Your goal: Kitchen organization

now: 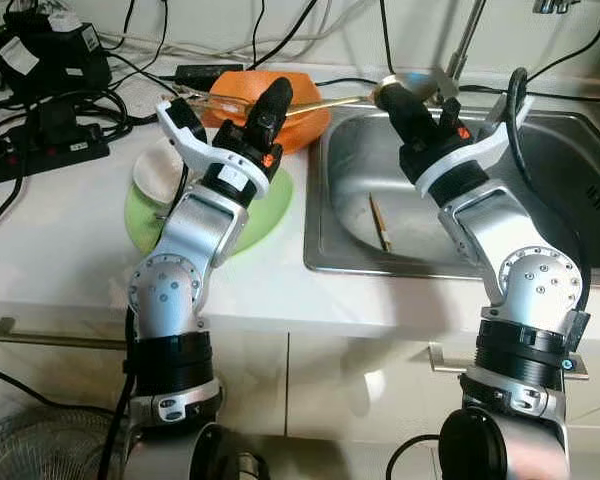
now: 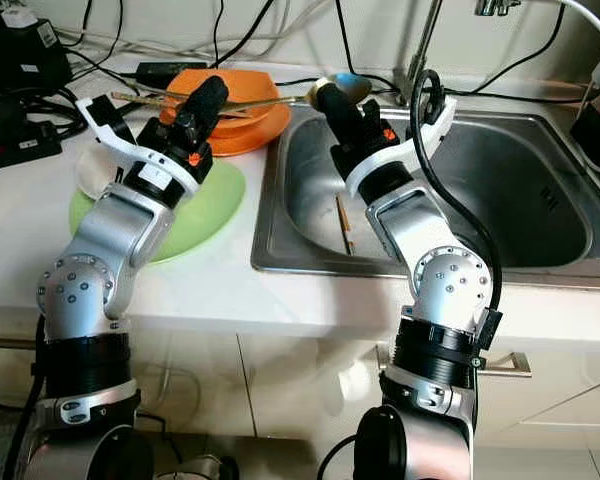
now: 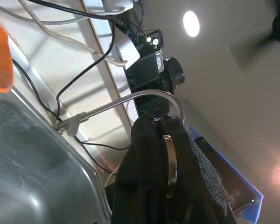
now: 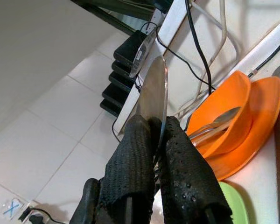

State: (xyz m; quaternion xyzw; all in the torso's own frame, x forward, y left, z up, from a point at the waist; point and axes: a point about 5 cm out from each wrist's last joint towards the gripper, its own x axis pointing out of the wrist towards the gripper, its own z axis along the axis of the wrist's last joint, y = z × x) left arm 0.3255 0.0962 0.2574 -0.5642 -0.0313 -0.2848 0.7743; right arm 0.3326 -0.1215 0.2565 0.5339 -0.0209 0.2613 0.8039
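My left gripper (image 1: 276, 92) is raised over the orange bowl (image 1: 302, 92) that rests on an orange plate (image 1: 305, 128) on the counter. In the left wrist view its fingertips (image 3: 144, 135) are shut on a thin metal utensil (image 3: 169, 158), seen edge-on. My right gripper (image 1: 395, 95) hovers at the sink's (image 1: 330, 250) back left corner, shut on a metal spoon (image 4: 154, 88) whose bowl sticks up past the fingers. That spoon's long handle passes over the orange bowl. Another spoon (image 4: 219, 123) rests inside that bowl.
A green plate (image 1: 265, 215) with a white bowl (image 1: 160, 170) on it lies under my left arm. One chopstick (image 1: 379, 222) lies in the sink. The faucet (image 1: 465, 45) rises behind the sink. A power strip (image 1: 40, 150) and cables crowd the counter's back left.
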